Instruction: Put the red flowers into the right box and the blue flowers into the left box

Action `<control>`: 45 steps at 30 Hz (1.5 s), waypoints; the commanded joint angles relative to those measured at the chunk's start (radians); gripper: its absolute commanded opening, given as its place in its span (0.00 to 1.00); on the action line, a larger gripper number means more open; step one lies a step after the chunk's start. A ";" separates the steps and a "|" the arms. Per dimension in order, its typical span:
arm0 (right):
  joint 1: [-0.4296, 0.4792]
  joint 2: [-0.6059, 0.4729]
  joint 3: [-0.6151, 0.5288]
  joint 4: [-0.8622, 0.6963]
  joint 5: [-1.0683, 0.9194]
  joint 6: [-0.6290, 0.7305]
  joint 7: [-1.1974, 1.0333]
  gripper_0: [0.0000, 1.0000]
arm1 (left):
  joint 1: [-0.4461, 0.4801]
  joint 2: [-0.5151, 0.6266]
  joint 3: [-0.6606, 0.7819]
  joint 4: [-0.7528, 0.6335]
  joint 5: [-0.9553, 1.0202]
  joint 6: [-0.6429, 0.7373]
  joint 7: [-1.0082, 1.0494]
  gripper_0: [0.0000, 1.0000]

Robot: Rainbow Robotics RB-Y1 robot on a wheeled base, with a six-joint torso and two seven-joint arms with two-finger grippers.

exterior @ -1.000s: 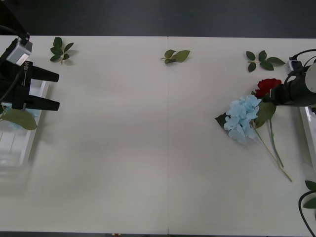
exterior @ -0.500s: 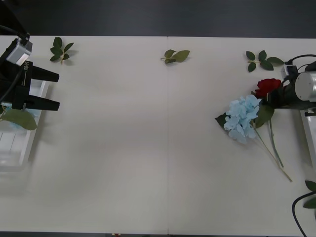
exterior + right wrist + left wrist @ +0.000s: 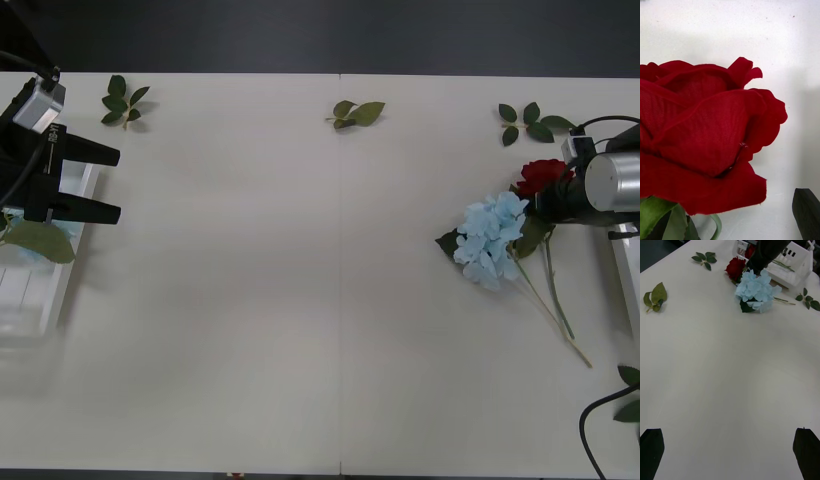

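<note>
Two flowers lie together near the table's right edge: a red rose (image 3: 543, 176) and a pale-blue hydrangea (image 3: 491, 240), their stems crossing and running toward the robot. The right gripper (image 3: 548, 203) sits low at the rose, just under the bloom where stem meets leaves, and the right wrist view has the red petals pressed close before the lens. Its jaws are apart, not clamped on the stem. The step in hand looks like picking the rose for the right box (image 3: 626, 262), whose white rim shows just beside that arm. The next move calls for a firm hold on the stem alone, then a clean lift, since the hydrangea's leaf touches the rose and could drag along. The left gripper (image 3: 108, 182) waits over the left box (image 3: 70, 260) at the far left, jaws wide apart, holding nothing.
</note>
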 commanded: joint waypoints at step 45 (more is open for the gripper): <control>-0.036 0.003 0.006 0.029 -0.065 -0.053 0.092 0.01 | -0.036 0.014 0.011 -0.010 -0.002 -0.002 -0.035 1.00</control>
